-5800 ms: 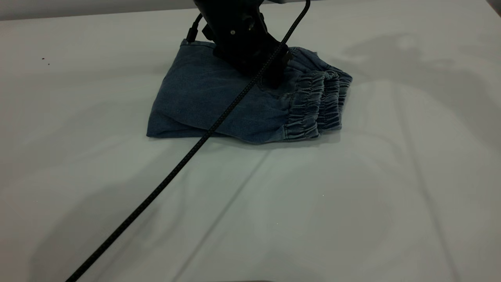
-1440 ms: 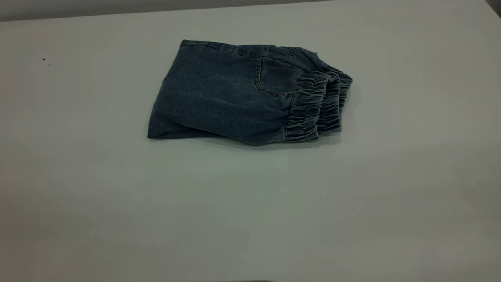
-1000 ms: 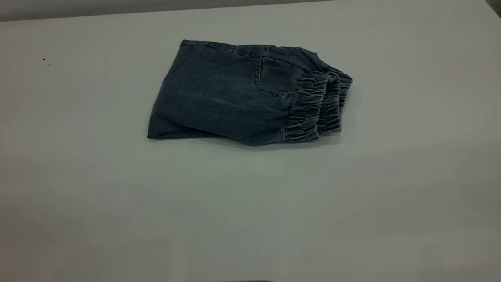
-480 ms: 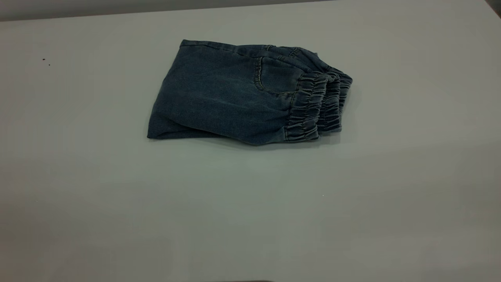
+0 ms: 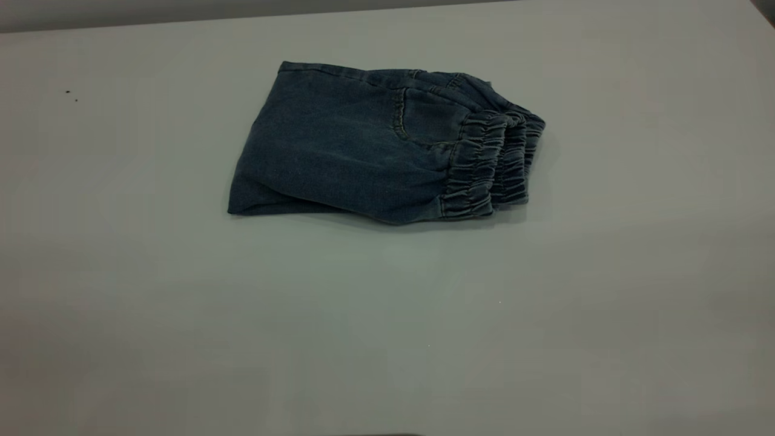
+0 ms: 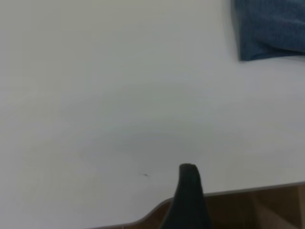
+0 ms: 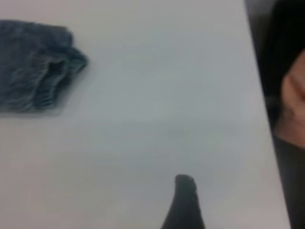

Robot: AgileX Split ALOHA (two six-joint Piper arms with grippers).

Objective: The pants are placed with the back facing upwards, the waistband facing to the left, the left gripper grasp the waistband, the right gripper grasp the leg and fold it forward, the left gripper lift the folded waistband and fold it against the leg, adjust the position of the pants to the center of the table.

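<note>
We judge the folded blue denim pants [image 5: 375,145] soft and limp on the white tabletop [image 5: 387,315]; we'd pinch the gathered elastic waistband [image 5: 484,163]. Neither pincer's opening can be told.

Two tiny dark specks [image 5: 71,94] lie close together on the white surface toward the far left in the exterior view. In the right wrist view, a person [image 7: 290,102] in dark clothing shows past the white surface's edge, blurred, with a patch of bare skin visible.
</note>
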